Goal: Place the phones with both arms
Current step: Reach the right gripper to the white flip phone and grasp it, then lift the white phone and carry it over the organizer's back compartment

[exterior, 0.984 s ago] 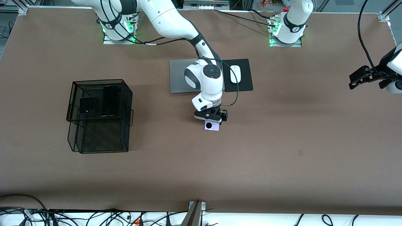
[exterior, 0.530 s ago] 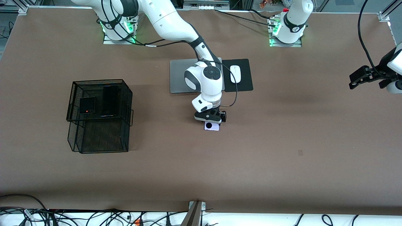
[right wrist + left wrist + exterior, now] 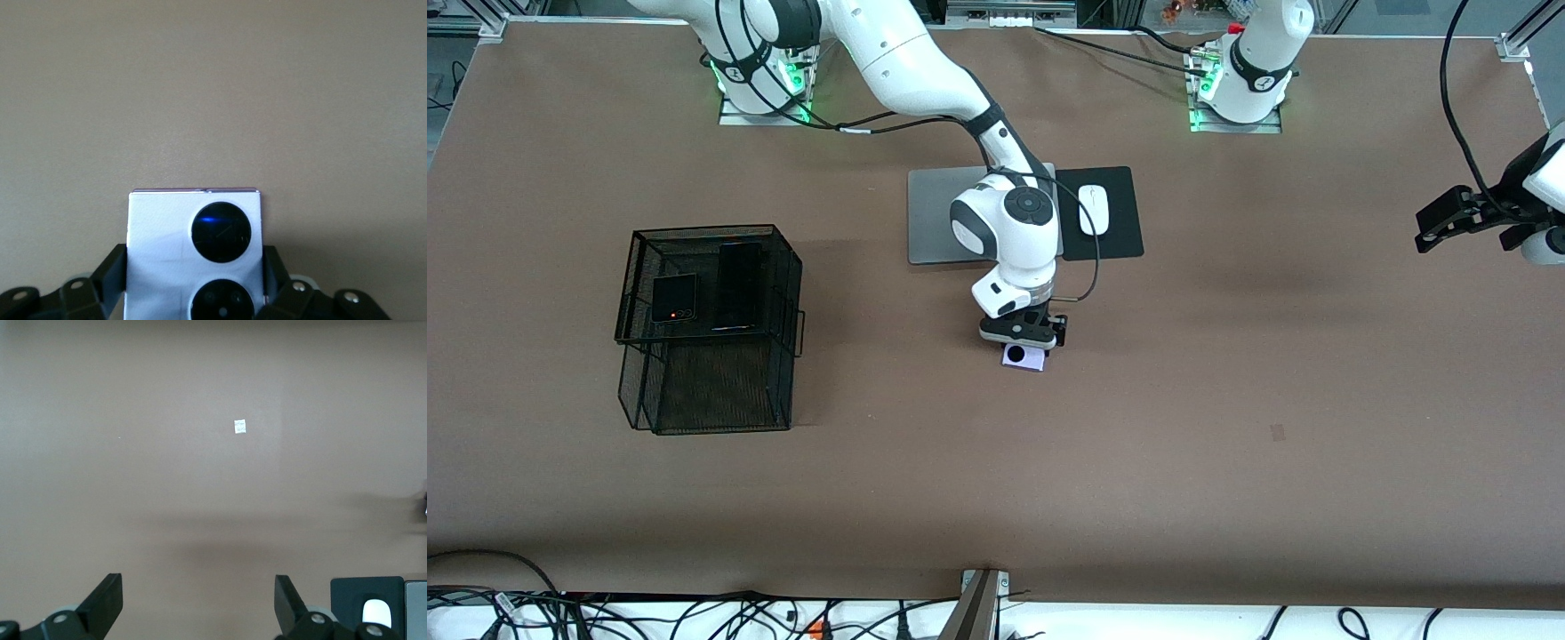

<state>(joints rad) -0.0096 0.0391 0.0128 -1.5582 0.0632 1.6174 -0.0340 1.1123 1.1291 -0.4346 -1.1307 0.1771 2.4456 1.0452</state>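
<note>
The lilac-white phone point(image 3: 1033, 358) with two black circles is at the middle of the table, under my right gripper point(image 3: 1024, 345). In the right wrist view the phone point(image 3: 160, 227) sits between the two black fingers point(image 3: 115, 267), which are at both its side edges; my right gripper point(image 3: 195, 263) is closing on it. The black flip phone point(image 3: 673, 298) and the long slim black phone point(image 3: 739, 286) lie side by side on the upper tier of the black mesh basket point(image 3: 707, 418). My left gripper point(image 3: 1427, 233) waits open and empty in the air at the left arm's end of the table point(image 3: 198, 600).
A silver laptop point(image 3: 934, 218) lies closed near the robots' bases, partly under the right arm. Beside it a white mouse point(image 3: 1093, 210) sits on a black pad point(image 3: 1120, 240); mouse point(image 3: 375, 613) also shows in the left wrist view. A small white sticker point(image 3: 240, 426) is on the tabletop.
My right gripper and the lilac-white phone between its fingers have shifted very slightly away from the front camera. The left arm has not moved.
</note>
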